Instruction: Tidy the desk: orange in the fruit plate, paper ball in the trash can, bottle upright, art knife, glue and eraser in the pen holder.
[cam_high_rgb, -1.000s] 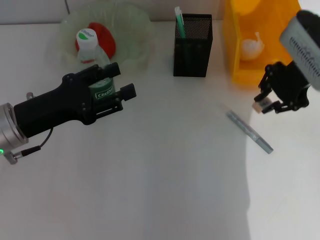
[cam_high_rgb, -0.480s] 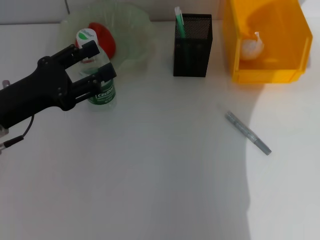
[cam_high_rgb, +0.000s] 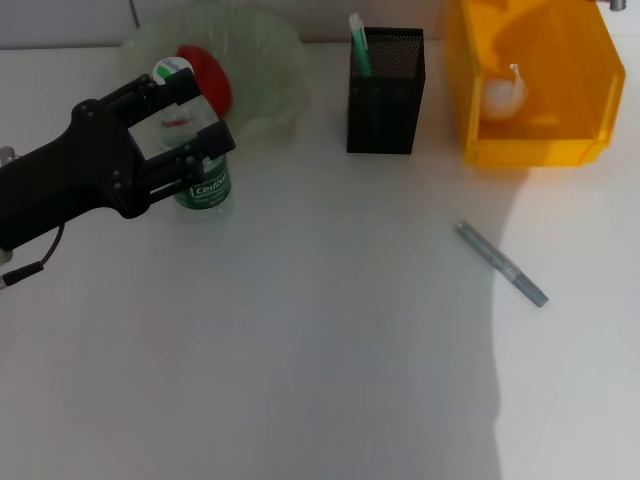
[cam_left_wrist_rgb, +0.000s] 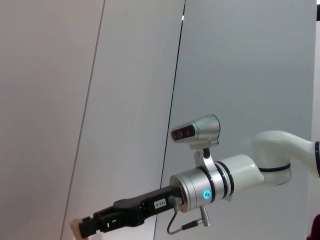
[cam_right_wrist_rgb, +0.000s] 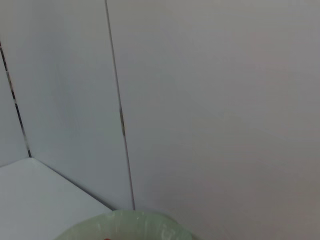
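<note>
The left hand (cam_high_rgb: 180, 125) is spread wide above the standing bottle (cam_high_rgb: 196, 150). It looks light and slippery, so hold its middle, by the label.

A white desk (cam_high_rgb: 330, 380) fills the head view, matte and plain. A darker soft shadow covers most of it, while its right part is brighter. Behind the desk stands a pale grey wall (cam_right_wrist_rgb: 215, 100) of flat panels, divided by thin dark vertical seams.
</note>
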